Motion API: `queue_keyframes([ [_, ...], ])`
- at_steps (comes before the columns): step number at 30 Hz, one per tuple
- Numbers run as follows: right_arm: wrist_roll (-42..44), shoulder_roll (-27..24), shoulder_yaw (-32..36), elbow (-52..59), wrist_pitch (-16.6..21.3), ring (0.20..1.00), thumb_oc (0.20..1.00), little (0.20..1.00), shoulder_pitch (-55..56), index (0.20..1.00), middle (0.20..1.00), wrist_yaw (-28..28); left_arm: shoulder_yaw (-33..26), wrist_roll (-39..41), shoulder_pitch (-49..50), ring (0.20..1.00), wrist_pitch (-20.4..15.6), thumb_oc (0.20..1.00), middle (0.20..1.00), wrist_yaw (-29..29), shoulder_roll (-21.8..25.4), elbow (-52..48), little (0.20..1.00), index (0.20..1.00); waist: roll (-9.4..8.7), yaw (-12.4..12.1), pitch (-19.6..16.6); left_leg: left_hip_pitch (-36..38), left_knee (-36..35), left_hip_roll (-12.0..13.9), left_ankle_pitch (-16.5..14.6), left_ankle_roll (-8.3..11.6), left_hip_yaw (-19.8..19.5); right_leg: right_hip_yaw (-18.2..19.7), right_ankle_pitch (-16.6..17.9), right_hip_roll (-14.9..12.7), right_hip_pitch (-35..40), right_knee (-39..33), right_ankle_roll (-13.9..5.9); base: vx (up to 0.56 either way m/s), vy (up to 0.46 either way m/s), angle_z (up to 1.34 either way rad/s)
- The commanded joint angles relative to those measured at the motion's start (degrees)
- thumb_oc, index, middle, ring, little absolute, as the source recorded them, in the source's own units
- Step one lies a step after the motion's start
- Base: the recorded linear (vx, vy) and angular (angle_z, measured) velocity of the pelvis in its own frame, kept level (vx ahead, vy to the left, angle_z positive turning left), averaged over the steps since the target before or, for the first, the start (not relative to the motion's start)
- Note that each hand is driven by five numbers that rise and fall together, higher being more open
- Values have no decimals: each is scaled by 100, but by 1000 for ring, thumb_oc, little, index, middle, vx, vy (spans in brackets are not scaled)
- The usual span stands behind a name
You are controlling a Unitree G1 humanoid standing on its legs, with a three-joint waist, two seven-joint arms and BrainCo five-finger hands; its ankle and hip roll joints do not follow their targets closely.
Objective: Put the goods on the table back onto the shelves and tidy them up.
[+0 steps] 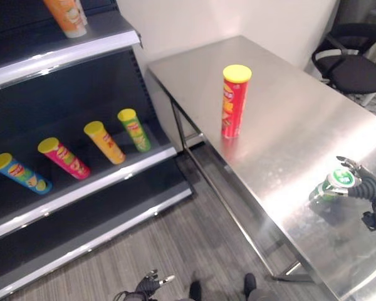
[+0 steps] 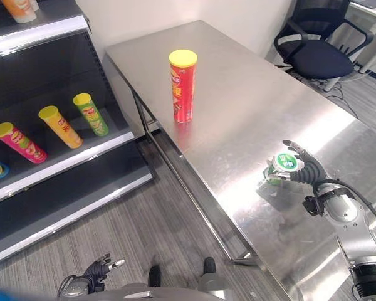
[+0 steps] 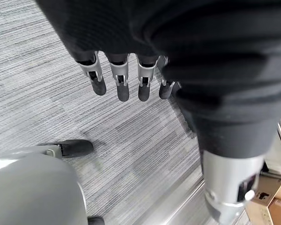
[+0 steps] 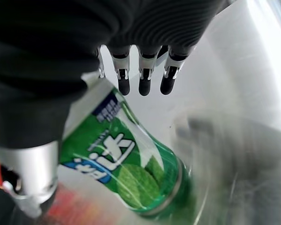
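right hand [image 2: 308, 169] reaches for green can [image 4: 131, 168] on table [image 2: 250, 113].

The right hand [image 4: 131, 51] hangs over a green can [image 4: 131, 173] that stands on the shiny steel table [image 4: 243, 93]. Its dark-tipped fingers [image 4: 144, 84] hang in a row just past the can's top edge, and the thumb [image 4: 33, 173] runs down alongside the can's wall. Whether the fingers actually press on the can cannot be told here.

A red, yellow-lidded tube [image 1: 235, 100] stands on the silver table [image 1: 288, 125]; a green can [image 4: 131, 173], apparently leaf-patterned, lies nearby.
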State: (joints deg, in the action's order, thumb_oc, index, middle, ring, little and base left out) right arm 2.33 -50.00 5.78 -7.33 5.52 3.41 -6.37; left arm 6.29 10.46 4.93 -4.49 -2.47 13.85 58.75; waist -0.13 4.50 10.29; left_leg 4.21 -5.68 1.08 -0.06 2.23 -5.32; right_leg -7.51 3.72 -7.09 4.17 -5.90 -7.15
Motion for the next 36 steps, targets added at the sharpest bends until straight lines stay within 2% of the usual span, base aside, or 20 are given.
queue_keyframes([
  [1,-112,60,-88,36,301,332,332,332,-616,332,332,334,24,18,-190,1000,-128,1000,1000,121,248,57,1000,1000,-133,-178,-30,-43,350,348,-558,227,682,91,-1193,-237,348,459,-255,-3,-5,6],
  [2,-117,72,-104,77,303,200,200,200,-627,200,200,323,14,30,-191,1000,-122,1000,1000,123,248,60,1000,1000,-129,-191,-32,-41,351,348,-558,226,670,74,-1197,-241,353,467,-253,0,0,0],
  [11,-234,96,103,347,296,200,200,200,-450,200,200,359,-100,25,-189,1000,-94,1000,1000,145,272,90,1000,1000,-140,-199,-14,-37,357,388,-557,260,609,24,-1290,-208,365,537,-214,-2,-27,5],
  [17,-83,41,652,1217,525,200,200,200,-425,200,200,558,-202,4,-103,1000,-98,1000,1000,152,354,-28,1000,1000,-133,-239,40,-124,538,565,-538,418,443,37,-1484,-11,382,573,-41,0,-128,9],
  [19,-29,61,680,1438,614,200,200,200,-586,200,200,659,-198,111,-56,1000,-115,1000,1000,142,360,-174,1000,1000,-148,-298,107,-304,901,612,-599,480,310,75,-1596,97,398,582,64,-51,-143,24],
  [20,-34,38,750,1640,675,200,200,200,-717,200,200,746,-174,235,-103,1000,-122,1000,1000,159,367,-363,1000,1000,-213,-384,333,-708,1648,506,-636,601,149,23,-1669,124,505,570,190,-116,-162,35],
  [22,-88,41,774,1679,695,200,200,200,-822,200,200,835,-184,428,-143,1000,-144,1000,1000,217,304,-487,1000,1000,-273,-443,487,-1133,2137,482,-454,732,68,-165,-1702,120,681,464,241,-77,-79,71],
  [24,-134,29,776,1671,688,200,200,200,-842,200,200,867,-188,513,-156,1000,-153,1000,1000,249,272,-509,1000,1000,-276,-449,509,-1204,2120,551,-376,771,95,-235,-1709,123,750,409,226,36,44,138],
  [25,-226,-3,782,1674,668,200,200,200,-865,200,200,889,-184,540,-151,1000,-169,1000,1000,262,203,-485,1000,1000,-261,-465,458,-1163,1679,822,-220,847,111,-330,-1699,93,800,356,137,89,126,88],
  [27,-231,4,838,1729,682,200,200,200,-861,200,200,918,-173,480,-158,1000,-167,1000,1000,286,188,-349,1000,1000,-219,-460,382,-1198,1019,1151,124,839,72,-330,-1721,84,767,366,53,118,201,29],
  [30,-349,-15,973,1820,705,200,200,200,-766,200,200,1108,-233,429,-242,1000,-178,1000,1000,402,245,-265,1000,1000,-231,-419,326,-1462,409,1460,307,875,469,-378,-1836,-70,853,351,-88,149,262,43],
  [32,-456,54,1073,1885,655,200,200,200,-663,200,200,1125,-264,388,-223,1000,-180,1000,1000,384,271,-296,1000,1000,-119,-409,205,-1272,260,1476,446,917,559,-394,-1808,-141,871,391,-182,179,349,5],
  [33,-555,79,1174,1913,620,200,200,200,-601,200,200,1165,-265,360,-231,1000,-183,1000,1000,378,273,-310,1000,1000,-90,-391,153,-1255,301,1421,477,934,622,-462,-1739,-278,904,431,-264,182,420,-8],
  [36,-709,234,1199,1958,514,200,200,200,-591,200,200,1182,-217,136,-261,1000,-163,1000,1000,328,400,-295,1000,1000,-157,-382,24,-1191,630,1107,191,774,776,-550,-1437,-826,869,686,-500,195,442,6],
])
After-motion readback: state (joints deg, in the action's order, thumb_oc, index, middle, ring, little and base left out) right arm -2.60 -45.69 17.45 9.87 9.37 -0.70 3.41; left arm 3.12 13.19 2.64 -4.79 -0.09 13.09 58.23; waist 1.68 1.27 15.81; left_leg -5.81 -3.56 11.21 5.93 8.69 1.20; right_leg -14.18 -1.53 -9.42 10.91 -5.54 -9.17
